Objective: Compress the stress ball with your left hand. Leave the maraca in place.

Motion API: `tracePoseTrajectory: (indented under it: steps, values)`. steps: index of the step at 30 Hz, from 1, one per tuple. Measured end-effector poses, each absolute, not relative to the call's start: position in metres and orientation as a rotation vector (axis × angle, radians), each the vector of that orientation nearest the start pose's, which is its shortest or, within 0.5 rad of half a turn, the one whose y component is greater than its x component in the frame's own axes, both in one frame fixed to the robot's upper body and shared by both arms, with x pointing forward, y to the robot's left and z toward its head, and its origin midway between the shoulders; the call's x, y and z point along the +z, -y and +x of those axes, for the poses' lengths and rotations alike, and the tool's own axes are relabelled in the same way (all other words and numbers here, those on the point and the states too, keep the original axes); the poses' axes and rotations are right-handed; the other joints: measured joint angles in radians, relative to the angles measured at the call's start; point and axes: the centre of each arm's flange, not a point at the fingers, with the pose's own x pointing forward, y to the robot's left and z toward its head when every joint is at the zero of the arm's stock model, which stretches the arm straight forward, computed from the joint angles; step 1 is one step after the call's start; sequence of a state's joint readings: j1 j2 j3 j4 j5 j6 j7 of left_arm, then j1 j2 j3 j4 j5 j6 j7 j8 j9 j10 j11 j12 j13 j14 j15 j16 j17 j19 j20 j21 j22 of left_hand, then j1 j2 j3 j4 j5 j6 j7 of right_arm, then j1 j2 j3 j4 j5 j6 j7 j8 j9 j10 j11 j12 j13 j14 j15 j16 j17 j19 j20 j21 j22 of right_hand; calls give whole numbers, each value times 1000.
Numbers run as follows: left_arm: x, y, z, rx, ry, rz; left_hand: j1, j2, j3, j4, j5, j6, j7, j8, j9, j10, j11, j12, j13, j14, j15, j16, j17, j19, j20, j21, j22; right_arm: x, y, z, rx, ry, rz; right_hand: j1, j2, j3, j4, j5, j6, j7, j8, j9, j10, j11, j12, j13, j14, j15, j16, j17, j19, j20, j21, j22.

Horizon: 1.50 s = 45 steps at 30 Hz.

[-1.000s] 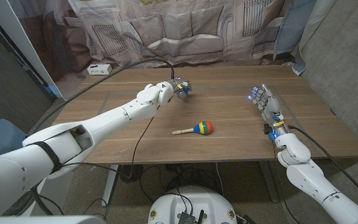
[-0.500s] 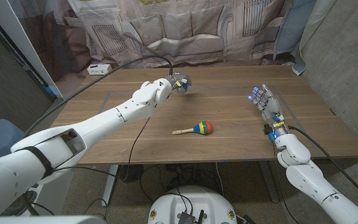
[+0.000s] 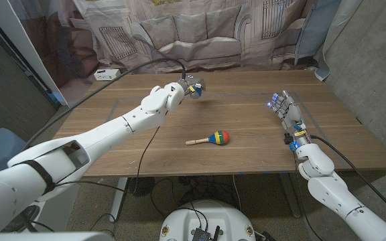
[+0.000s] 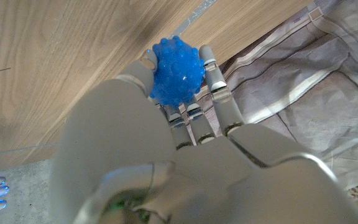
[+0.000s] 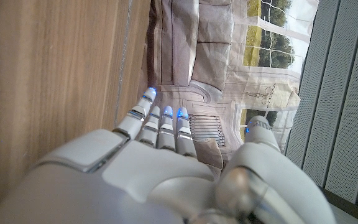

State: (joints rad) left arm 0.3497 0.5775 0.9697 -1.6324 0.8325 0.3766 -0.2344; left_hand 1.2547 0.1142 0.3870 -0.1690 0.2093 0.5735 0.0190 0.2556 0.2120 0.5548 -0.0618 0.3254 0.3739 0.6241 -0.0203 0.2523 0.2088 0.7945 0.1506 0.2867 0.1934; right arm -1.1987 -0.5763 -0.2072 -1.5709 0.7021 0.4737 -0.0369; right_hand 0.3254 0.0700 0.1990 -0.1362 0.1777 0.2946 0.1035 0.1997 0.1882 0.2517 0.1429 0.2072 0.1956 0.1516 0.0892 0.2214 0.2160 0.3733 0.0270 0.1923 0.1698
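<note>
My left robot hand (image 3: pixel 191 88) already has the stress ball (image 4: pixel 178 72) in it: the fingers (image 4: pixel 213 84) curl round one side and the thumb closes on the other, so the ball sits at my fingertips, straight ahead of the palm, raised off the surface (image 3: pixel 246 127) at its far side. The squeeze turns on that one relation: the ball lies between fingers and thumb, and closing them inward should press it. It has no long axis to line up, being round.

The ball is bright blue, covered in small rounded bumps, and reads as soft; in the left wrist view it looks round, so I judge the real compression is not yet done.

The maraca (image 3: pixel 211 139) lies on the surface below and nearer to me than my left robot hand, well apart from it, handle pointing toward my left side, banded head toward my right.

My right robot hand (image 3: pixel 285 110) stands far off to the right, fingers straight and apart, holding nothing.
</note>
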Motion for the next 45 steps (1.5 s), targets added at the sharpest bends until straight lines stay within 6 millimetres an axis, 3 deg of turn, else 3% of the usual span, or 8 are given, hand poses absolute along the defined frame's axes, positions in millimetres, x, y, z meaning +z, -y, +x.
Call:
tracePoseTrajectory:
  steps: [6,14,25,31,32,45]
  values:
    - [103,-90,625,43,638,1771,22,0,17,-7,3,51,1,12,0,35,17,11,8,29,7,7,-4,30,-22,14,3,-81,331,563,129,718,149,0,0,0,0,0,0,0,0,0,0,0,0,0,0,0,0,0,0,0,0,0]
    - [104,-88,624,47,647,1763,60,-38,65,-20,19,130,11,36,7,105,22,27,16,71,11,10,-10,64,-52,44,9,-80,331,563,129,718,147,0,0,0,0,0,0,0,0,0,0,0,0,0,0,0,0,0,0,0,0,0]
    - [103,-84,626,27,654,1734,138,-117,132,-22,40,317,28,132,69,234,33,63,45,136,32,11,-7,62,-66,115,14,-80,332,563,126,718,148,0,0,0,0,0,0,0,0,0,0,0,0,0,6,-6,0,0,-6,5,0,0]
    - [101,-83,627,16,652,1711,157,-135,138,-24,46,359,27,159,95,282,24,71,50,181,28,22,-2,70,-68,155,10,-81,332,562,123,717,149,0,0,0,0,0,0,0,0,0,0,0,0,0,9,-2,0,0,-5,5,0,0]
    - [101,-83,627,14,652,1709,157,-135,138,-24,46,364,25,159,97,290,23,71,50,182,29,22,-2,82,-78,158,8,-81,332,562,123,717,150,0,0,0,0,0,0,0,0,0,0,0,0,0,9,-2,0,0,-5,5,0,0]
    - [97,-81,629,-3,644,1691,162,-140,138,-24,46,395,17,162,94,314,17,59,38,198,24,21,-2,83,-79,174,1,-84,333,560,117,713,154,0,0,0,0,0,0,0,0,0,0,0,0,0,9,-2,0,0,-5,5,0,0]
